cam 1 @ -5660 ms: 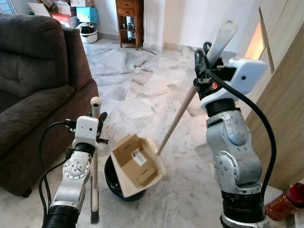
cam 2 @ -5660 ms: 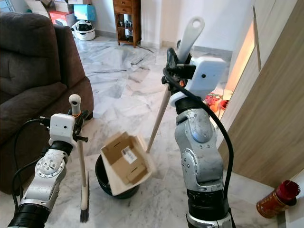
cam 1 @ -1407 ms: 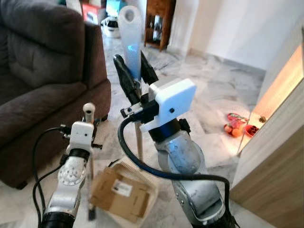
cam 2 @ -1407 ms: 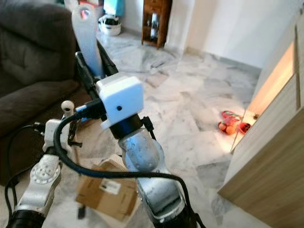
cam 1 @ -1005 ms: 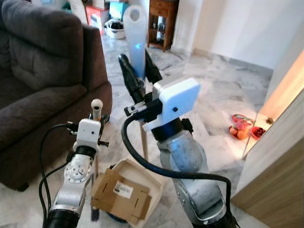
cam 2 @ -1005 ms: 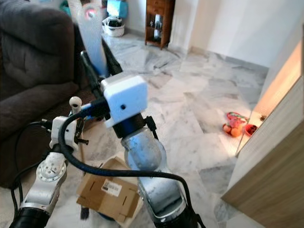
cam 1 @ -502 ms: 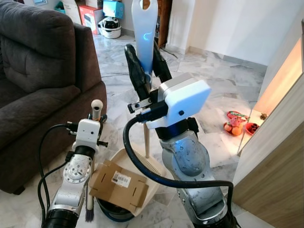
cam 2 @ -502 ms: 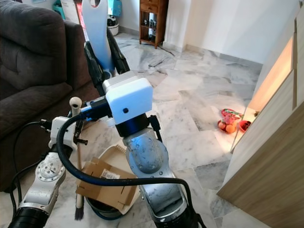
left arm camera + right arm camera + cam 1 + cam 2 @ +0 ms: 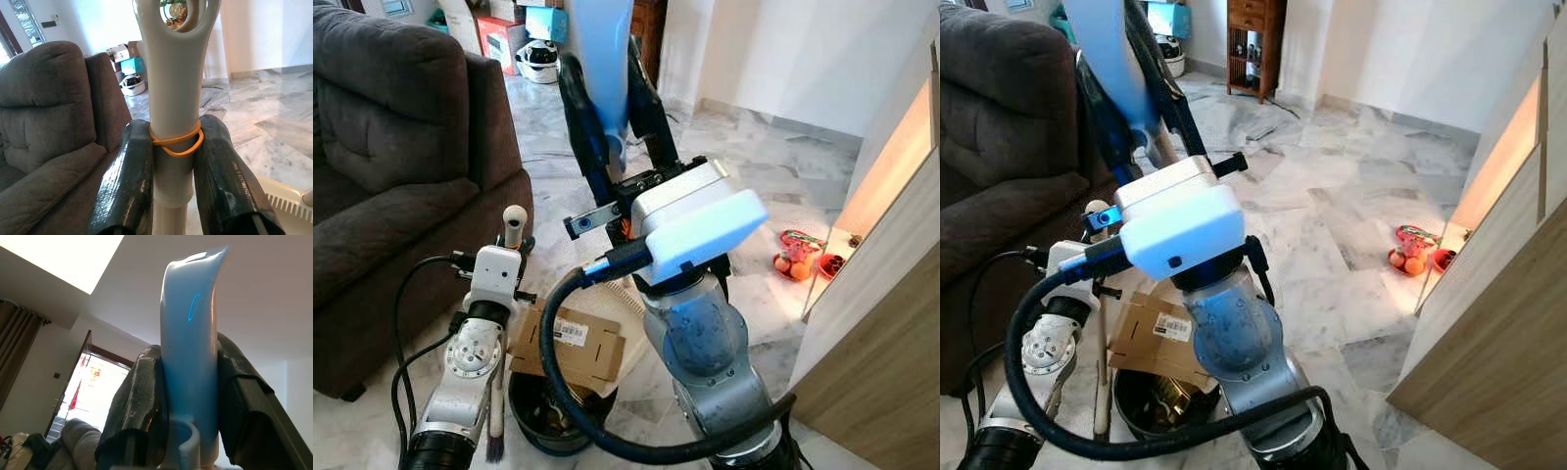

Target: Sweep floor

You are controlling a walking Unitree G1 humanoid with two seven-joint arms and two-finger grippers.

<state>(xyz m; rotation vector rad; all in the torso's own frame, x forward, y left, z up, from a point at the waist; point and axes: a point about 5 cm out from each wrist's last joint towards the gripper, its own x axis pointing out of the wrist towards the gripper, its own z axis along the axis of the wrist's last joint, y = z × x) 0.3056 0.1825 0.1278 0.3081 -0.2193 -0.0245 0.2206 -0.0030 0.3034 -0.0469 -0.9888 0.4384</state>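
Note:
My left gripper is shut on the grey broom handle, which wears an orange rubber band between the fingers. The broom stands upright, its dark bristles at the floor beside a black bin. High in front of me, my right gripper is shut on the pale dustpan handle. The dustpan's toothed edge tilts steeply over the bin. A flattened cardboard box lies on the pan above the bin's mouth, with some trash visible inside the bin.
A dark brown sofa stands close on the left. A wooden cabinet wall runs along the right, with small red items on the marble floor near it. A wooden shelf, boxes and a helmet sit at the far wall.
My right arm has lifted and tipped the dustpan steeper. The cardboard has slid down toward the bin, whose inside now shows. The broom has stayed upright at the left.

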